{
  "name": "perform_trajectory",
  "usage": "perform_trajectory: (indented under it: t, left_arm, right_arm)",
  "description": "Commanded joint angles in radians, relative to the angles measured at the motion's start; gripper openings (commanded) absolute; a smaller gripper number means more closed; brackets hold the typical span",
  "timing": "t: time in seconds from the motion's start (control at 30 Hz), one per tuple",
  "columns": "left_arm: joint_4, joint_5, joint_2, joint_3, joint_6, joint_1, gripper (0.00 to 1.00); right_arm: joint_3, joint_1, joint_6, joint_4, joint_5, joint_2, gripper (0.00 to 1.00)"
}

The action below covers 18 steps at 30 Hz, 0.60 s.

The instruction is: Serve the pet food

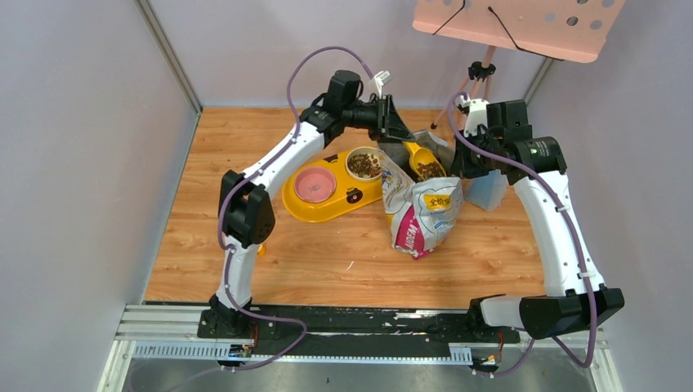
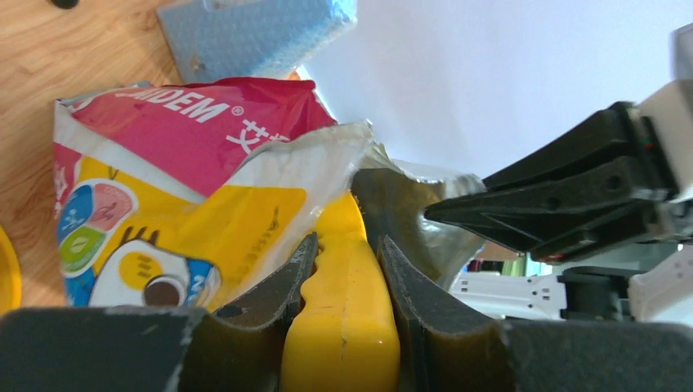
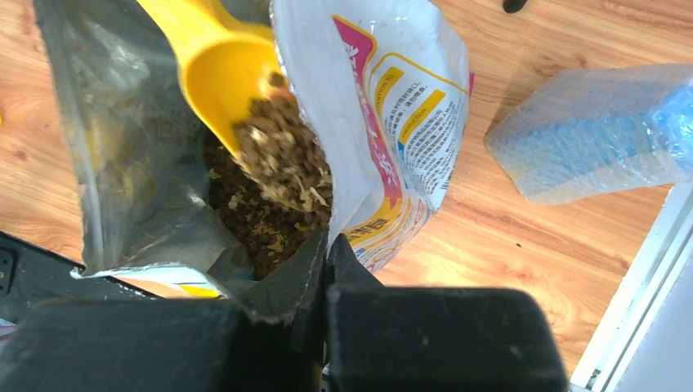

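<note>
The pet food [image 3: 282,155] is heaped in a yellow scoop [image 3: 221,65] that sits inside the open mouth of the foil bag [image 3: 384,106], with more kibble loose below it. My left gripper [image 2: 347,238] is shut on the scoop's yellow handle [image 2: 347,310]. My right gripper [image 3: 325,238] is shut, pinching the bag's rim and holding the mouth apart. In the top view the scoop [image 1: 425,163] is over the bag [image 1: 421,214], and the right bowl [image 1: 364,164] of the yellow feeder [image 1: 327,204] holds kibble. Its pink bowl [image 1: 315,184] holds none.
A blue bubble-wrapped pack [image 3: 596,131] lies on the wood floor right of the bag, close to the side wall. A tripod [image 1: 478,77] with a pink perforated board stands at the back. Grey walls enclose the left, rear and right sides.
</note>
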Motion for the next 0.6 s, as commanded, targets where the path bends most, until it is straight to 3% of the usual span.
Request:
perform_trajectory:
  t: [0.0,0.47,0.57]
  left_arm:
    - [0.094,0.025,-0.112,-0.018,-0.1,0.075,0.0]
    - [0.3,0.113,-0.182,-0.284,-0.495,0.171,0.0]
    - [0.329,0.093,-0.108,-0.215,-0.529,0.123,0.0]
  right_arm:
    - [0.035,0.001,-0.044,0.067,0.038,-0.021,0.0]
    - [0.015,0.0,-0.064,0.069,0.078,-0.012,0.0]
    - [0.008,0.0,-0.065,0.071,0.081,0.001,0.0]
